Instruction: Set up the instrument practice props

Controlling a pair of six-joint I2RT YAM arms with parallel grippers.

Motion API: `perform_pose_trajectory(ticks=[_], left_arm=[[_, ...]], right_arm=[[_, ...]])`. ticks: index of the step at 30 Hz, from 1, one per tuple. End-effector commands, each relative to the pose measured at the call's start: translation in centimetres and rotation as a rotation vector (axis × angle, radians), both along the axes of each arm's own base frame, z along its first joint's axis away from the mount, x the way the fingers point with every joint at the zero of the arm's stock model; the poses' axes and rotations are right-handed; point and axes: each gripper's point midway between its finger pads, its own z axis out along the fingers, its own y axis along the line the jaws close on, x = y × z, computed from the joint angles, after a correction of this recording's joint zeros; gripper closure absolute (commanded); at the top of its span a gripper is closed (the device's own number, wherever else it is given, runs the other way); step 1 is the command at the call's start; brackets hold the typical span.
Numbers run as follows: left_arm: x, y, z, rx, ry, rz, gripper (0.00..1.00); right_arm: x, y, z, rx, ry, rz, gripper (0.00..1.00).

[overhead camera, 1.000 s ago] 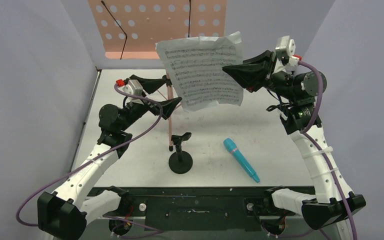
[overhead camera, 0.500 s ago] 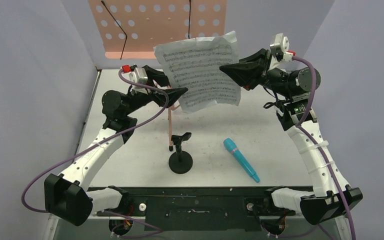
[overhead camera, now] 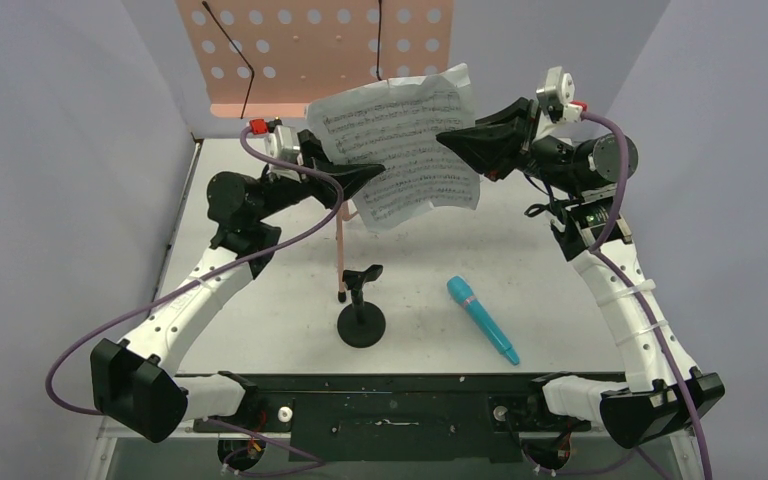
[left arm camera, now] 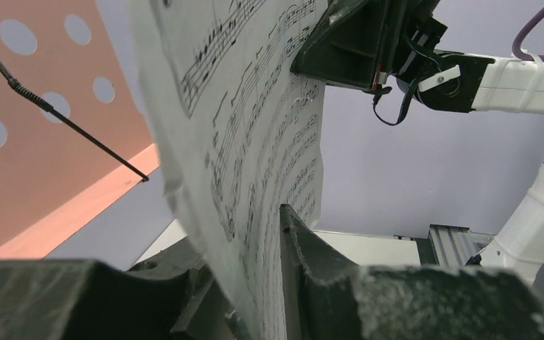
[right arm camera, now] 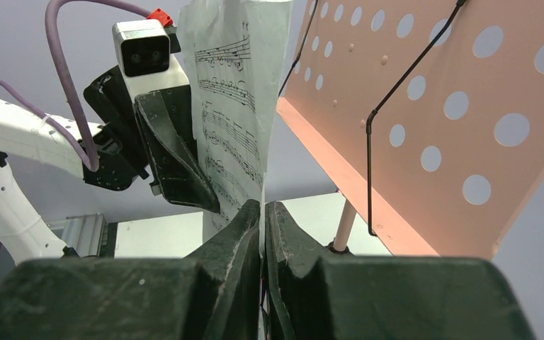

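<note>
— Right gripper: what has it got?

— Its jaws are pressed almost together on the sheet music, pinching the paper's right edge about halfway up. In the right wrist view the two dark fingers meet with only the paper's thickness between them.

— And the left gripper?

— Jaws apart, set astride the lower left part of the same paper. In the left wrist view the sheet runs down between the fingers, close against the right-hand one. I cannot tell whether it presses there, and no pinch shows.

— Where does the paper sit against the music stand?

— In the air in front of the stand's pink perforated desk, on the arms' side of it, apart from it and not resting on its ledge. The sheet is upright, somewhat curled and crumpled, with its printed side toward the top camera. I cannot tell whether it is one page or two lying together.

— The other props?

— The mic stand stands upright on the table, just in front of the music stand's pole, its round base near one of the tripod feet. The microphone lies flat on the table, in front of the music stand and off to the right of its pole, beyond the mic stand and touching neither. Its thicker end points back toward the music stand, its narrow end toward the arms' bases.
</note>
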Motion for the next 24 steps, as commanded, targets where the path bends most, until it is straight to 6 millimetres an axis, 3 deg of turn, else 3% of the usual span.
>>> perform_pose_trajectory(ticks=[1,4,8,11,20,24], left_arm=[[-0.9,-0.3,2.0,0.005,-0.050,-0.020,0.79],[-0.9,-0.3,1.9,0.002,-0.047,-0.011,0.84],[-0.6,0.1,1.7,-0.007,-0.035,0.020,1.00],[-0.5,0.2,1.6,-0.012,-0.029,0.033,1.00],[0.1,1.0,1.3,-0.050,0.025,0.091,1.00],[0.9,1.6,0.7,-0.040,0.105,0.144,1.00]], right_arm=[[-0.9,0.2,1.3,0.006,-0.080,0.021,0.95],[-0.9,0.3,1.3,0.006,-0.084,0.020,0.95],[-0.7,0.2,1.4,0.011,-0.086,0.011,0.95],[-0.6,0.2,1.4,0.012,-0.086,0.005,0.94],[0.3,0.1,1.5,0.022,-0.096,-0.034,0.65],[0.9,-0.1,1.7,0.032,-0.092,-0.059,0.56]])
